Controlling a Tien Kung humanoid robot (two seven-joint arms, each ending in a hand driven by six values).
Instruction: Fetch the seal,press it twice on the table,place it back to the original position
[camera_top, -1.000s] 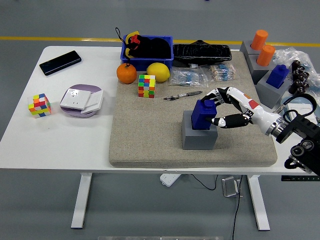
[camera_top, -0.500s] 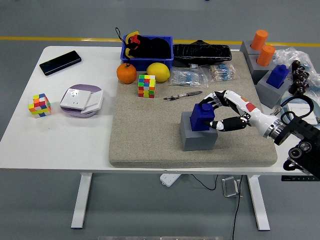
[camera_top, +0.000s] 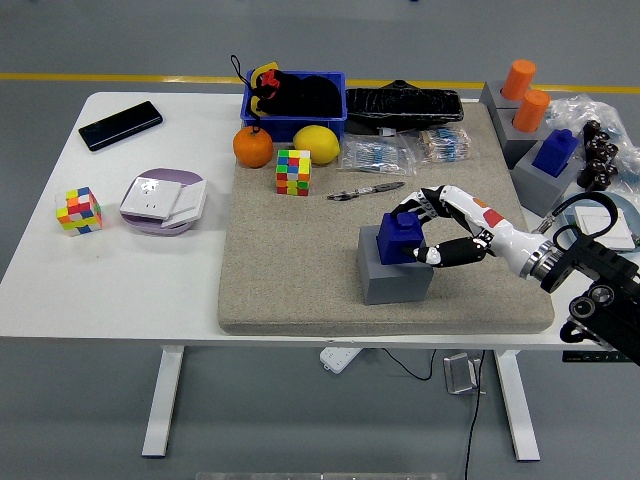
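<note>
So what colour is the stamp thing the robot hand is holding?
Dark blue seal, on a grey block, head view.

A white table (camera_top: 150, 290) carries a large grey felt mat (camera_top: 300, 270) over its middle and right part. On the bare left part lie a black phone (camera_top: 120, 125), a small colour cube (camera_top: 79, 210) and a round lilac dish with white cards (camera_top: 163, 202). At the right edge, off the mat, sit crumpled clear plastic (camera_top: 600, 112), dark beads (camera_top: 600, 160) and a white card (camera_top: 610, 222).
</note>
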